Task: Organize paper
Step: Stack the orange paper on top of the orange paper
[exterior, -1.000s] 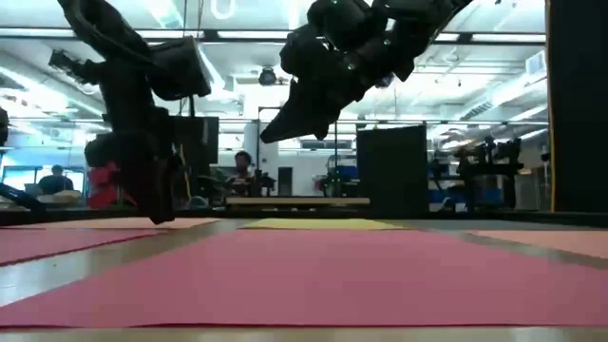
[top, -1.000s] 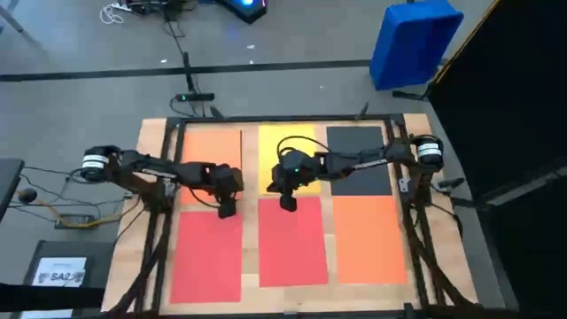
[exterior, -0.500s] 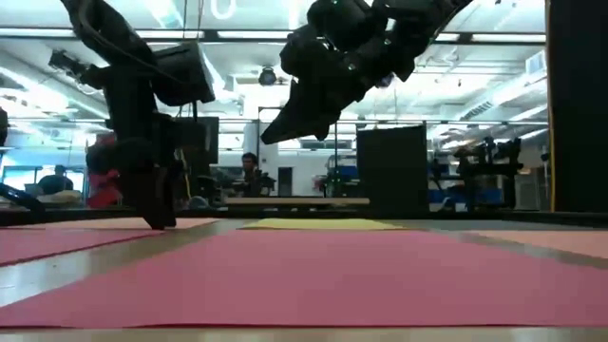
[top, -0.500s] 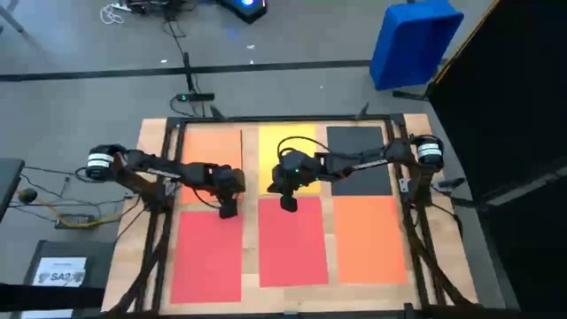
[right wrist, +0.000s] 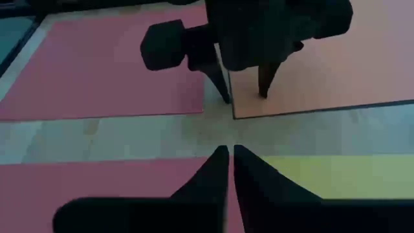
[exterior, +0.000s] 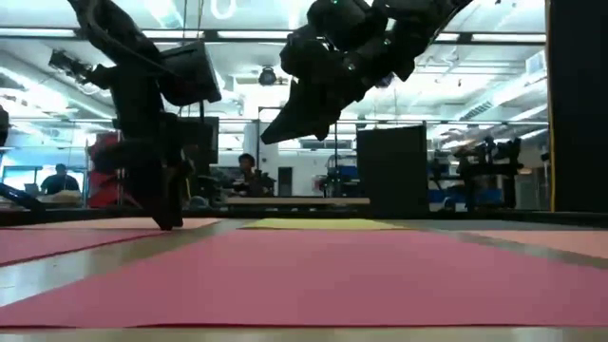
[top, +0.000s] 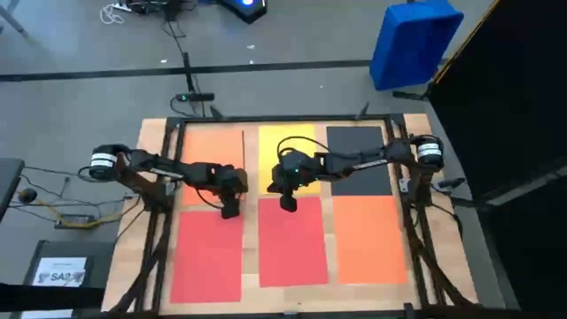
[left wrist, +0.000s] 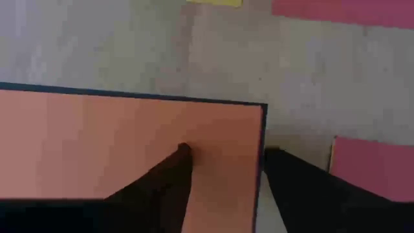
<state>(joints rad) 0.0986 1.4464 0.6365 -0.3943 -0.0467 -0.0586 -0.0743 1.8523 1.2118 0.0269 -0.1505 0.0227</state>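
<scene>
Six paper sheets lie flat on the wooden table: orange [top: 211, 152], yellow [top: 285, 142] and black [top: 359, 159] along the far side, two red ones [top: 208, 257] [top: 292, 241] and an orange one [top: 369, 237] along the near side. My left gripper [top: 229, 209] stands open at the far-left orange sheet's near right corner [left wrist: 249, 129], its fingers pointing steeply down. My right gripper [top: 288, 204] hangs shut well above the table [exterior: 271, 136], over the gap between the yellow sheet and the middle red sheet. My left gripper comes from above and straddles the orange sheet's right edge near the corner. One fingertip [left wrist: 184, 152] is down on the sheet's top face, and the other fingertip [left wrist: 272, 155] stands on the bare wood beside the edge. The sheet lies flat on the table.
Black frame rails [top: 168, 177] run along the table's sides. A blue bin [top: 415, 42] stands on the floor beyond the far right corner, and a dark box with a white label [top: 60, 270] lies left of the table. People sit in the room behind [exterior: 249, 171].
My left gripper has shifted slightly toward the table's right edge, with its fingertips staying low at the orange sheet's corner. The sheets lie as before.
</scene>
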